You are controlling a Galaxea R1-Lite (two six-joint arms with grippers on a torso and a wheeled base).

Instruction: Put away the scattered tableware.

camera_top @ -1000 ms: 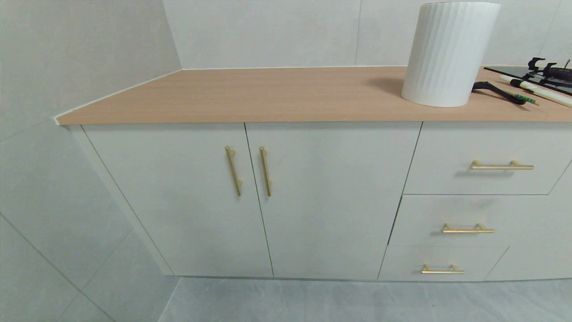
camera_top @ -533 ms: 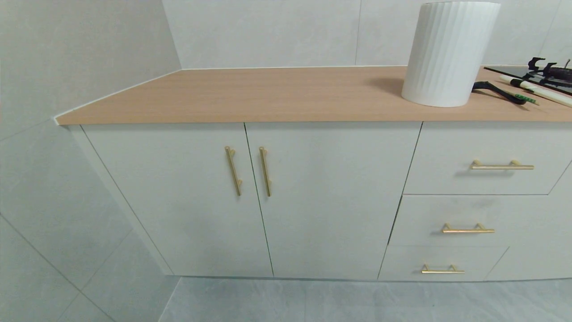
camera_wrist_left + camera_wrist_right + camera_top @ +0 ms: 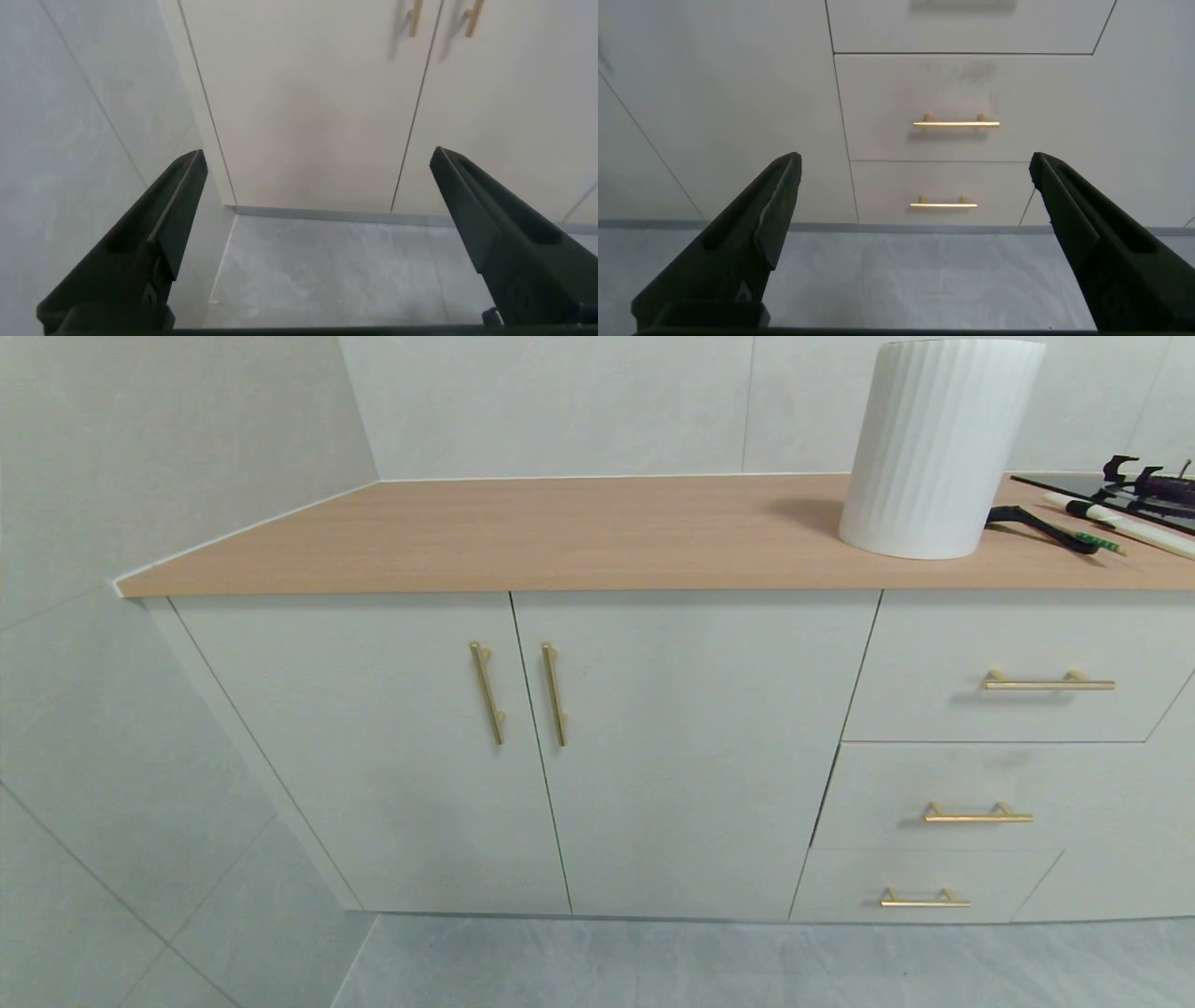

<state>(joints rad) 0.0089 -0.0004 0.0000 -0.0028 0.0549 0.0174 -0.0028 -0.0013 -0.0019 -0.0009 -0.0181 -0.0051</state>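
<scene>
**Tableware up on the right, both tools low and wide**

The scattered pieces lie at the right end of the worktop (image 3: pixel 560 532), just beside a tall white ribbed holder (image 3: pixel 934 448). A black utensil (image 3: pixel 1041 529) starts close to the holder's base. Its long axis slants away from the holder toward the right and slightly toward the front edge. Just beyond it lie a green-tipped stick (image 3: pixel 1097 539) and a longer pale stick (image 3: pixel 1120 525), on much the same slant. Further right, dark pieces rest on a black hob (image 3: pixel 1148 485); what they are is too small to tell.

The left tool (image 3: pixel 316 157) is spread wide with nothing between its jaws. It faces the foot of the 2 cabinet doors (image 3: pixel 308 103), above the floor (image 3: pixel 318 271). The right tool (image 3: pixel 914 159) is equally wide and empty, facing the lower 2 of the 3 drawers (image 3: pixel 971 93).

So the tableware sits above both tools and off to the robot's right. The right arm looks the nearer one, as it already faces the drawer stack directly under the utensils. To reach them, that tool would probably have to rise above the worktop edge and close across the slanted handles rather than along them. Nothing appears to have been put away yet.

No brand, label or writing can be read on anything here.
</scene>
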